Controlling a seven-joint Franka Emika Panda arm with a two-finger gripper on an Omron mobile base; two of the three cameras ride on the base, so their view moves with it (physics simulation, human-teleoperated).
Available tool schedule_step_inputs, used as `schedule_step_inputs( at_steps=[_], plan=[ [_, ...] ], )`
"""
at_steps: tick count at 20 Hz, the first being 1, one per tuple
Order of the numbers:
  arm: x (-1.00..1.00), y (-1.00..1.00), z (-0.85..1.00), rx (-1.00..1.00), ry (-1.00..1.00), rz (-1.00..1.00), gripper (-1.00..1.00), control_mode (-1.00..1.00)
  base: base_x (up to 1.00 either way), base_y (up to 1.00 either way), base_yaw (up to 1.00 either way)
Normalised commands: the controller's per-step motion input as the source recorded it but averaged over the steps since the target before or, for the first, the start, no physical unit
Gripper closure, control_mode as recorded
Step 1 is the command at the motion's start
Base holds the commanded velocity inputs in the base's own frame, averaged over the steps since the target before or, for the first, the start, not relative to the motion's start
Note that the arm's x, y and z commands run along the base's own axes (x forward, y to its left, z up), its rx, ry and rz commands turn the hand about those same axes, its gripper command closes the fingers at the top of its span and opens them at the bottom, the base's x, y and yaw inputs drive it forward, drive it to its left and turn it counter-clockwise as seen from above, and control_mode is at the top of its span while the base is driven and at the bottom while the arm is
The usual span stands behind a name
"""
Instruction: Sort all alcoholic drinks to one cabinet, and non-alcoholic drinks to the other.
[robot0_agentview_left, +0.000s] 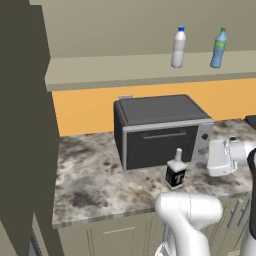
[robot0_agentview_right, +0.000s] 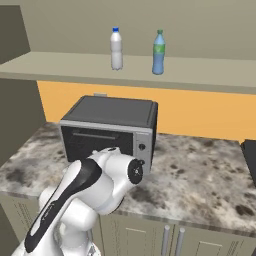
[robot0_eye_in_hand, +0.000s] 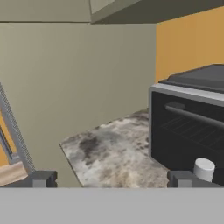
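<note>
Spread wide, gripper (robot0_eye_in_hand: 111, 178) levelled beside square clear black-labelled "T" bottle (robot0_agentview_left: 175, 171) on marbled desk (robot0_agentview_left: 95, 175), seemingly lining up a grasp.

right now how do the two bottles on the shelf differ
The white bottle is whitish and opaque with a blue cap; the blue bottle is see-through blue with a green top and green label. The white bottle stands left of the blue bottle in both base views, apart from it. Both stand upright on the shelf above the oven, similar in height.
</note>
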Motion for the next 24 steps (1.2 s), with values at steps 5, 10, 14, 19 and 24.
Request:
schedule_step_inputs(
  at_steps=[5,10,14,19,24],
  plan=[
    [0.35,0.0,-0.11,0.0,0.0,-0.11,-1.0,-1.0,0.0,0.0,0.0],
    [0.29,-0.01,-0.26,0.0,0.0,-0.03,-1.0,-1.0,0.0,0.0,0.0],
    [0.26,-0.06,-0.34,0.02,0.0,0.0,-1.0,-1.0,0.0,0.0,0.0],
    [0.26,-0.02,-0.3,0.02,0.0,0.0,-1.0,-1.0,0.0,0.0,0.0],
    [0.25,-0.01,-0.24,0.03,0.0,0.0,-1.0,-1.0,0.0,0.0,0.0]
  ],
)
